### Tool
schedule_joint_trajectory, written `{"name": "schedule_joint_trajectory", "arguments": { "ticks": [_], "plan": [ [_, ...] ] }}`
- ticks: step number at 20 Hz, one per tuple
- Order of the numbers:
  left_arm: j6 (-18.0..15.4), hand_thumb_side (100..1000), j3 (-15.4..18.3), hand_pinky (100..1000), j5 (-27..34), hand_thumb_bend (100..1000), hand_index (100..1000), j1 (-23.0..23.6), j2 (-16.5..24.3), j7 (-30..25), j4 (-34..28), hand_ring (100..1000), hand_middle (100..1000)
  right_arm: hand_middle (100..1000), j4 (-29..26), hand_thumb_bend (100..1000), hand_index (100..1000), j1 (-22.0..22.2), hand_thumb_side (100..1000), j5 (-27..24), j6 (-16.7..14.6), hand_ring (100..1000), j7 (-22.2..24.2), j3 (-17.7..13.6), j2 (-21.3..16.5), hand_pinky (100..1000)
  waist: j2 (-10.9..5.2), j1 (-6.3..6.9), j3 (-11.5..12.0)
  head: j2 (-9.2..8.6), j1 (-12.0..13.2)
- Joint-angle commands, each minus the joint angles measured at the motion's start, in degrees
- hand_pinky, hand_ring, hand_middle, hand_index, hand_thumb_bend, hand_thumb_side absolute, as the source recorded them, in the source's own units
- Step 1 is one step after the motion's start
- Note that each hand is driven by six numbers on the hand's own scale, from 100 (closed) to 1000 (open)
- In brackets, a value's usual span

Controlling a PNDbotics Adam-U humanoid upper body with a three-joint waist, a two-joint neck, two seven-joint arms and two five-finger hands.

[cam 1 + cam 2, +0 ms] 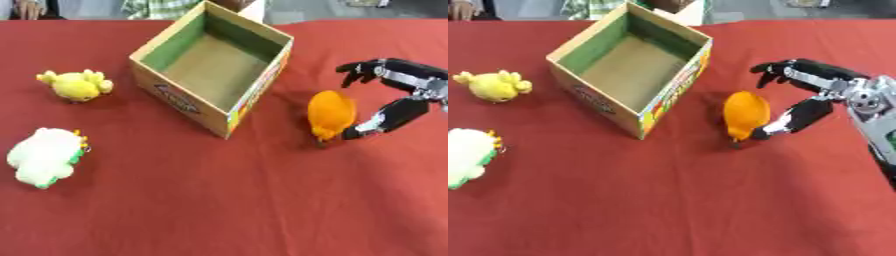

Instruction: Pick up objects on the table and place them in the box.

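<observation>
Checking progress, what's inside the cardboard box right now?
Nothing shows inside the box: just its bare brown floor and green inner walls. The strip of floor behind the near wall is hidden, so something small there can't be ruled out.

place: demo or lab setup, unclear | evidence: red cloth-covered table [262, 200]; bystanders at far edge [157, 7]

Matt cardboard box [179, 100], plush toys [77, 86], red cloth table [219, 200].

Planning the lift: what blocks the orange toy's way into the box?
Only the box's own near wall, which rises between the orange toy and the inside. The right hand is already at the toy, with nothing between them.
</observation>
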Motion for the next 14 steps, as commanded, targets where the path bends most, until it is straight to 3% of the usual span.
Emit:
{"name": "schedule_joint_trajectory", "arguments": {
  "ticks": [1, 7, 14],
  "plan": [
    [0.02, 462, 0.22, 474, 0.15, 100, 605, -0.5, 0.75, -0.19, -0.8, 520, 574, 696, 0.28, 750, 935, -1.01, 471, 1.08, -0.21, 862, -0.91, 0.07, -0.41, 853, -0.85, -0.01, 0.07, -0.74, 0.01],
    [-0.03, 463, 0.17, 474, 0.23, 100, 605, -0.62, 0.61, -0.28, -0.8, 519, 573, 598, 2.04, 692, 843, -1.26, 447, 3.62, -0.71, 832, -2.43, 1.31, 0.53, 828, -0.69, -0.03, 0.13, -0.94, -0.01],
    [-0.02, 463, 0.18, 473, 0.29, 100, 604, -0.59, 0.44, -0.37, -0.8, 517, 568, 469, 3.43, 515, 729, -1.3, 447, 5.3, -1.36, 756, -4.79, 2.34, 1.07, 782, -0.59, -0.05, 0.21, -0.96, -0.03]
  ]
}}
